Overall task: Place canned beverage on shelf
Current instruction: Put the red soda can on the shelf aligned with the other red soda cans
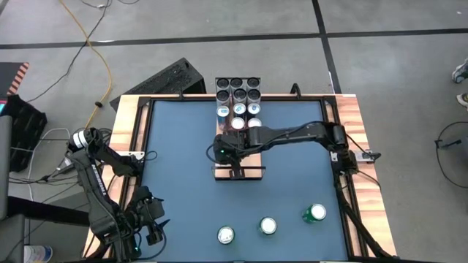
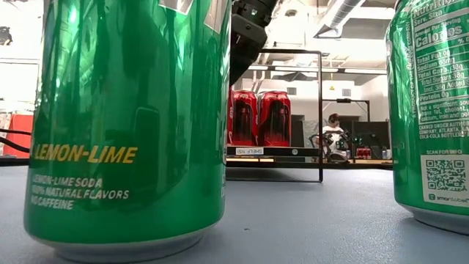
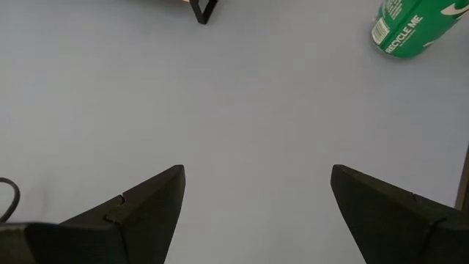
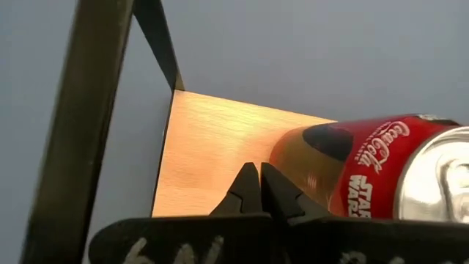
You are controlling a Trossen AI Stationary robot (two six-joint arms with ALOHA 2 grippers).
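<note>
The shelf (image 1: 238, 169), a pale wood plank with black wire rails, lies at the table's middle and carries several cans at its far end. Low down, red cans (image 2: 256, 117) stand on it behind the rail (image 2: 320, 110). My right gripper (image 4: 260, 177) is shut over the shelf's bare wood (image 4: 220, 147), right beside a red cola can (image 4: 366, 176) standing there; it shows over the shelf from above (image 1: 225, 152). My left gripper (image 3: 256, 209) hangs open over bare table at the near left corner (image 1: 150, 219). Three cans stand along the near edge, all of them green (image 1: 314, 213). My right gripper's shut fingers (image 4: 282, 196) slant down from the table's right side, close against the lower side of the red can (image 4: 315, 169). Whether they touch it I cannot tell. The can stands on the shelf.
Two green lemon-lime cans (image 2: 128, 125) (image 2: 432, 110) fill the low view. The other near-edge cans (image 1: 226, 234) (image 1: 268, 226) stand between the arms. A green can (image 3: 410, 29) lies ahead of my left gripper. Pale wooden strips (image 1: 128, 124) edge the blue table.
</note>
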